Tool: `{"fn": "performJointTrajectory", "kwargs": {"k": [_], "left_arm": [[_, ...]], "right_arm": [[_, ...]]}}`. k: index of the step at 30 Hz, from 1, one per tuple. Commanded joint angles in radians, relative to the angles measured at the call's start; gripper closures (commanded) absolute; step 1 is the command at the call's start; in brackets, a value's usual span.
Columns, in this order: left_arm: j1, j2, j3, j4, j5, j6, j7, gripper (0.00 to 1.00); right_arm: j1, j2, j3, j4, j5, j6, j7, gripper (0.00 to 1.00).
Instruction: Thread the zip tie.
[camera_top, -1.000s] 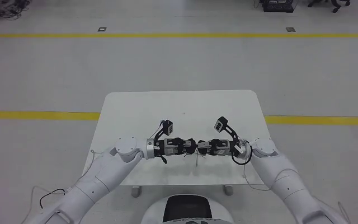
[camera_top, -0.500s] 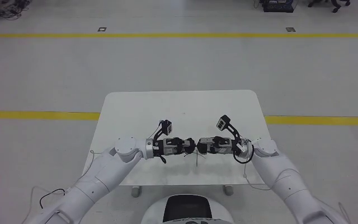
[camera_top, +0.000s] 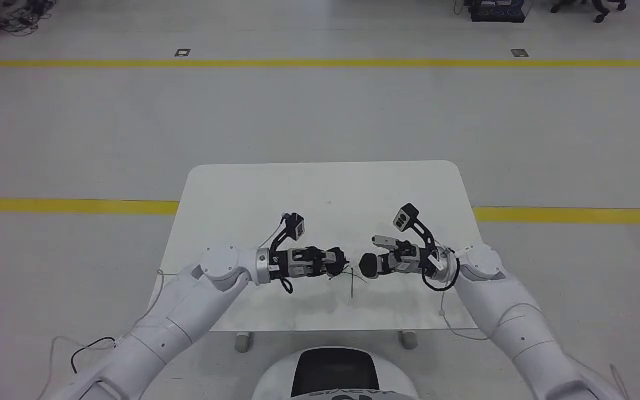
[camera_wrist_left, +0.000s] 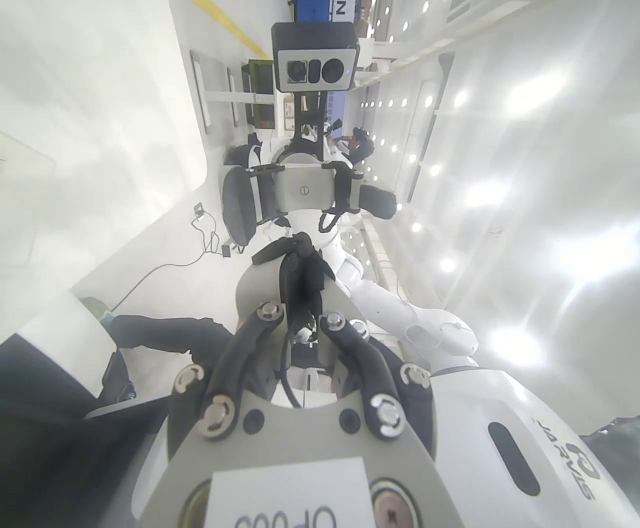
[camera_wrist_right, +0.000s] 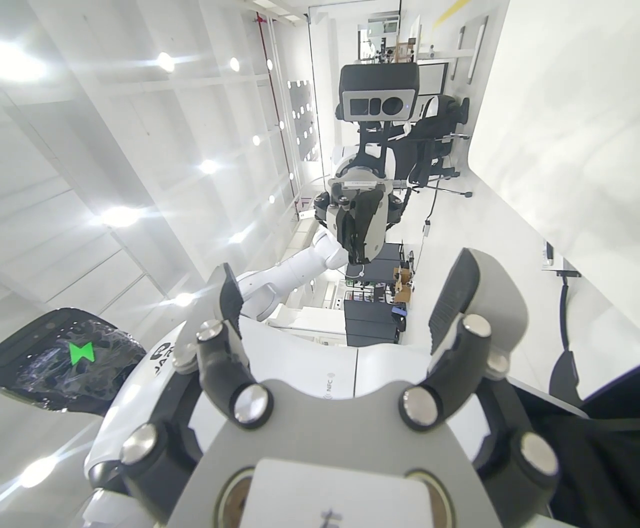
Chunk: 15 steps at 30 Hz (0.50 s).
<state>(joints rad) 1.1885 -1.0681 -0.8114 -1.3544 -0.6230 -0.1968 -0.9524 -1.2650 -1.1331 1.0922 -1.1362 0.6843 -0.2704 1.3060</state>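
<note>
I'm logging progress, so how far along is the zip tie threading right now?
Done: the left claw is shut on the zip tie, held above the near part of the table. In hand: the right claw faces it, open and empty, with a gap between the two. Left: feeding the tail through the head and pulling it snug; no closed loop shows, though the tie is too thin to be sure.

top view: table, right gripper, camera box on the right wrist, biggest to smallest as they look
1. table, by far
2. right gripper, open
3. camera box, smallest, though raised nearer the lens
</note>
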Motion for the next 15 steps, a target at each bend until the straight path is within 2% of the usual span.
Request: {"fn": "performJointTrajectory", "kwargs": {"k": [1,4,7,11,15], "left_arm": [[0.004,0.001,-0.001,0.000,0.028,0.000,0.032,1.00],[0.011,0.012,-0.037,0.008,0.032,-0.016,0.038,1.00],[0.027,0.031,-0.092,0.003,0.047,-0.030,0.024,1.00],[0.060,0.056,-0.159,-0.022,0.065,-0.035,0.000,1.00],[0.089,0.070,-0.201,-0.040,0.062,-0.044,-0.013,1.00]], "right_arm": [[0.000,0.000,0.000,0.000,0.000,0.000,0.000,0.00],[0.000,0.000,0.000,0.000,0.000,0.000,0.000,0.00],[0.000,0.000,0.000,0.000,0.000,0.000,0.000,0.00],[0.000,0.000,0.000,0.000,0.000,0.000,0.000,0.00],[0.000,0.000,0.000,0.000,0.000,0.000,0.000,0.00]]}}
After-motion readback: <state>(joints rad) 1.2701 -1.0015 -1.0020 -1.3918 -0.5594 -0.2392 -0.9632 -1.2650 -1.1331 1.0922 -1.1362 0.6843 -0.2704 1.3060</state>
